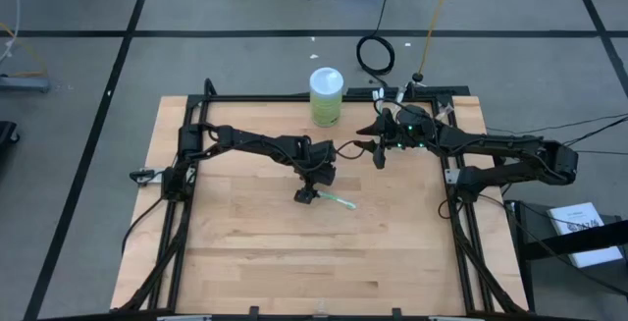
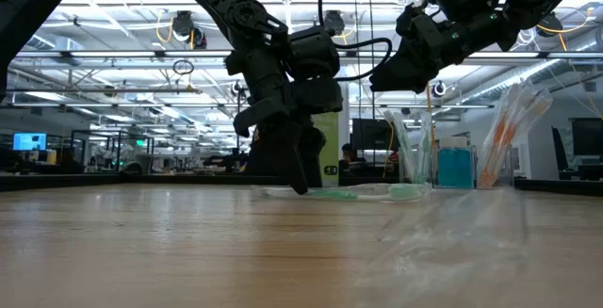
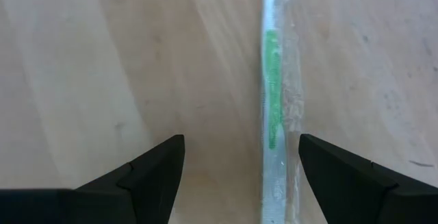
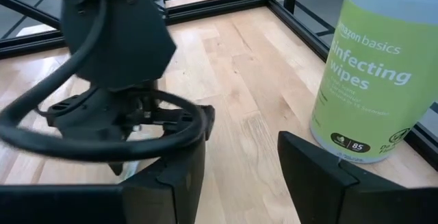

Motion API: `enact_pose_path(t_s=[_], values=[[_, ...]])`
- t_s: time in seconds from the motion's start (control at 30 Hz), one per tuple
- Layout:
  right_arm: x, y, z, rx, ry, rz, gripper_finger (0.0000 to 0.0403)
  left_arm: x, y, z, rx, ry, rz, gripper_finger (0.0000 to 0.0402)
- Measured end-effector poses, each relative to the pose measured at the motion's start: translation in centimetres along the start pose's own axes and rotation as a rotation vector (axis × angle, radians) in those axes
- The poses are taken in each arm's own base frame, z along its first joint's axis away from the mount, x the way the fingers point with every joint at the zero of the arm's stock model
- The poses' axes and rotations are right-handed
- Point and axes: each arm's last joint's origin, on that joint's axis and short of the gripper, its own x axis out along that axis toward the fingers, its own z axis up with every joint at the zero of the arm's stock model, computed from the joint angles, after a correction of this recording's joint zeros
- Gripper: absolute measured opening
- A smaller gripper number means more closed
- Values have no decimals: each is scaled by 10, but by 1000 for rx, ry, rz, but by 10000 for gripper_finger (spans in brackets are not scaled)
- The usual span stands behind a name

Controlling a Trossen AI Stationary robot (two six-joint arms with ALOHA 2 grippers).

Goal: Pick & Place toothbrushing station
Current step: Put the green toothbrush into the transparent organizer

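A green-white toothbrush (image 1: 340, 201) in a clear wrapper lies flat on the wooden table near its middle. My left gripper (image 1: 308, 194) points steeply down over the toothbrush's left end, open. In the left wrist view the toothbrush (image 3: 272, 107) runs between the two fingers, nearer one of them, and touches neither. My right gripper (image 1: 378, 154) hangs open in the air to the far right of it, with nothing between its fingers (image 4: 241, 131). In the low view, clear-wrapped toothbrushes (image 2: 513, 129) and a teal thing (image 2: 454, 169) stand at the right.
A lime-green wipes cylinder with a white lid (image 1: 326, 97) stands upright at the table's far edge, close to my right gripper (image 4: 373, 73). A black frame (image 1: 451, 179) runs along the table's sides. Bare wood (image 1: 294, 262) lies toward the near edge.
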Motion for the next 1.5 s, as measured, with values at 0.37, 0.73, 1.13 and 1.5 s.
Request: enact_pose_path(t_s=[0.37, 0.73, 1.13, 1.5], values=[[0, -1, -1, -12, 9, -10, 173, -10, -13, 5, -69, 50, 39, 294], [-7, -7, 3, -3, -26, -35, 173, -20, -32, 16, -33, 22, 103, 294], [-37, 11, 26, -22, -188, 13, 171, 2, -43, -4, -101, -2, 129, 294], [-37, 16, 28, -32, -207, 33, 171, 10, -46, -17, -137, -19, 141, 260]])
